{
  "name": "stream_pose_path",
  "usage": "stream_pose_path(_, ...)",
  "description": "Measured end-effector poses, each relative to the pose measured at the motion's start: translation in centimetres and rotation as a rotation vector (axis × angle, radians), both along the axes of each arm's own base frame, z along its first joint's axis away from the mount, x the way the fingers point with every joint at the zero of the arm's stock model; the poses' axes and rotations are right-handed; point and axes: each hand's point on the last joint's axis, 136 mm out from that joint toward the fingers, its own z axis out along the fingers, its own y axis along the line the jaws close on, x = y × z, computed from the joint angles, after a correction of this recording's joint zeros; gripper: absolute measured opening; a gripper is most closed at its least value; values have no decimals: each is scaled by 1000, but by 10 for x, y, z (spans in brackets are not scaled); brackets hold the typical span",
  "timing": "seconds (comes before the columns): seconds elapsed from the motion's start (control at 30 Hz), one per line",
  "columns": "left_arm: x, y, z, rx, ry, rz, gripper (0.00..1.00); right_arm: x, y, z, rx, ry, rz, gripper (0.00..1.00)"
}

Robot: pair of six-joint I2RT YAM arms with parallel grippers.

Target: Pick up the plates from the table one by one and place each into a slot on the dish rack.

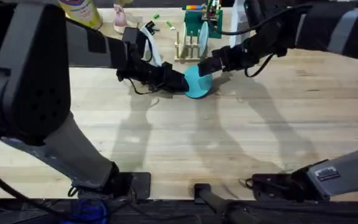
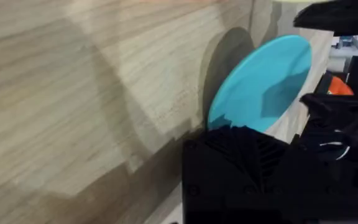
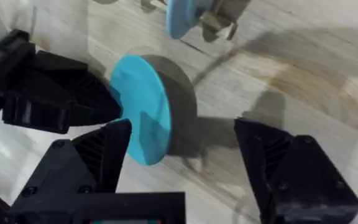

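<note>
My left gripper (image 1: 180, 81) is shut on the rim of a sky-blue plate (image 1: 197, 83), which stands on edge just above the table (image 1: 166, 143), in front of the dish rack (image 1: 187, 52). The left wrist view shows the same plate (image 2: 263, 78) rising out of my own fingers (image 2: 241, 155). My right gripper (image 1: 212, 63) hangs open right beside the plate, on the side away from the left gripper. In the right wrist view its open fingers (image 3: 98, 155) straddle the plate (image 3: 142, 115) without touching it. A second plate (image 1: 202, 34) stands upright in a rack slot.
Behind the rack stands a teal-green box (image 1: 199, 22) with coloured bricks. A pink toy-like object and a yellow bottle (image 1: 82, 12) sit at the back left. Both arms crowd the area just in front of the rack.
</note>
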Motion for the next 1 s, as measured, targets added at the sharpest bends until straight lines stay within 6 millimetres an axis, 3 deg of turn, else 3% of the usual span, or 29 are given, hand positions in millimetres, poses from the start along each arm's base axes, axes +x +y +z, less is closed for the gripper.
stream_pose_path(0.33, 0, 0, 0, 0, 1, 0, 40, -5, 15, -17, -8, 25, 41, 980)
stream_pose_path(0.47, -1, 0, 0, 0, 5, 0, 40, -8, 20, -17, -8, 25, 54, 914)
stream_pose_path(0.73, -3, 0, 0, -1, 15, -1, 40, -11, 26, -15, 14, 35, 64, 405)
stream_pose_path(0.83, -3, 0, 0, -1, 19, 0, 41, -12, 29, -11, 48, 48, 66, 77)
stream_pose_path(1.0, -3, 2, 1, -11, 24, 5, 41, -10, 36, 2, 94, 34, 77, 41)
